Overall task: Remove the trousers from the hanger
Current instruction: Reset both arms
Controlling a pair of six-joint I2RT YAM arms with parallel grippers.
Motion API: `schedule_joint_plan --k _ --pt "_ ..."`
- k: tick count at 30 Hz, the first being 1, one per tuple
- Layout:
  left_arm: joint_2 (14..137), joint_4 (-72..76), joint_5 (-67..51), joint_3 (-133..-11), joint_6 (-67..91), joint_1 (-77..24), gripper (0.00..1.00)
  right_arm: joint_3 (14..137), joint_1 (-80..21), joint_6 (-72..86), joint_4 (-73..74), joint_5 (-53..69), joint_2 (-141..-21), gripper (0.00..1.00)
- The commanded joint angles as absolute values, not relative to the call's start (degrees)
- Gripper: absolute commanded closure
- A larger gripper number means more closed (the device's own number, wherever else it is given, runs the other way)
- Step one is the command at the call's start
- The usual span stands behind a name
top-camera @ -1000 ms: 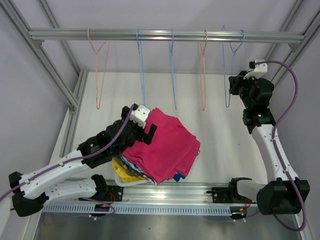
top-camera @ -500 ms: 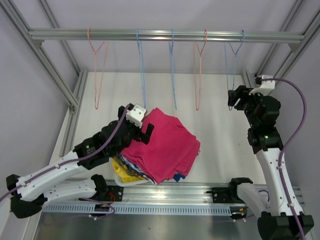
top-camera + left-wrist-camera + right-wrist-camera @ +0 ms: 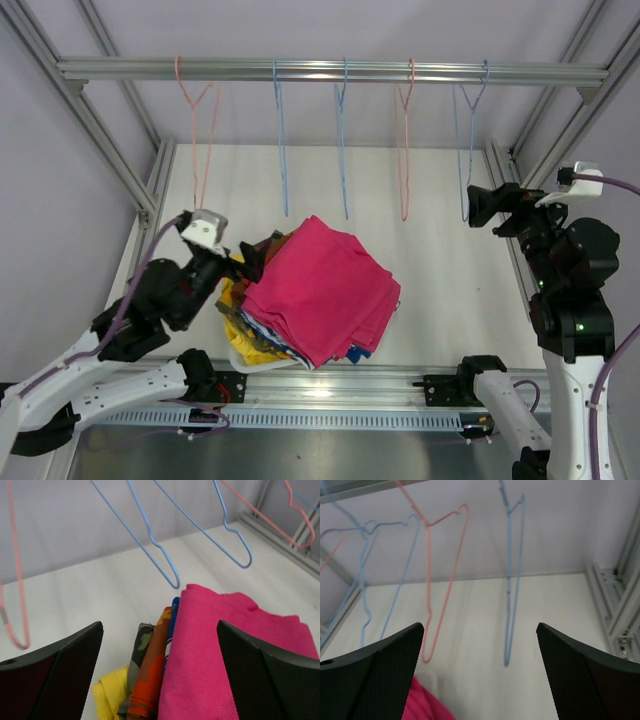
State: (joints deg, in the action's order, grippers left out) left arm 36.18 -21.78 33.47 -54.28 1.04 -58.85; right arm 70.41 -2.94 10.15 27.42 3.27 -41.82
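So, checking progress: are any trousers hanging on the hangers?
No, all five hangers hang bare from the rail; the trousers lie piled on the table.

Robot lab, enclosed test cell. Bare aluminium frame (image 3: 330, 71) boxes in white table (image 3: 450, 260); plain pale walls (image 3: 330, 25) behind. Two black-and-white robot arms, left arm (image 3: 110, 345) and right arm (image 3: 565, 300), bolted to metal rail (image 3: 340, 378) at near edge. Purple cables (image 3: 622, 184) loop off wrists; slotted cable duct (image 3: 300, 418) runs below rail. Wire hangers (image 3: 343, 150) hung in row along frame, rig-style.
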Motion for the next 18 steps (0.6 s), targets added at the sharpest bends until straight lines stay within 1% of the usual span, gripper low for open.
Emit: schedule_joint_plan --k 1,4,8,9,12,15,18 --pt "31.56 -21.69 39.18 -58.0 1.75 -58.53 0.01 72.6 -3.43 12.57 36.55 15.36 -40.96 0.01" --pt "27.78 -27.66 42.35 -58.54 4.38 -58.45 0.01 73.12 -3.69 12.57 40.32 21.34 -41.31 0.01" --pt "20.58 -29.53 46.31 -54.94 5.1 -58.54 0.01 72.07 -3.95 10.02 42.98 23.47 -39.47 0.01" --pt "18.04 -30.31 48.93 -54.32 5.71 -58.54 0.0 71.81 -4.22 9.58 43.24 22.07 -38.33 0.01" --pt "13.38 -32.95 50.1 -53.44 7.82 -58.54 0.01 71.8 -6.76 7.74 45.25 17.86 -37.71 0.01" --pt "11.34 -34.18 49.92 -52.3 9.22 -58.54 0.01 72.95 -7.73 8.0 47.72 12.33 -37.09 0.01" --pt "9.85 -35.33 51.76 -49.58 11.16 -58.54 0.01 70.41 -7.65 9.66 47.11 9.42 -34.29 0.0"
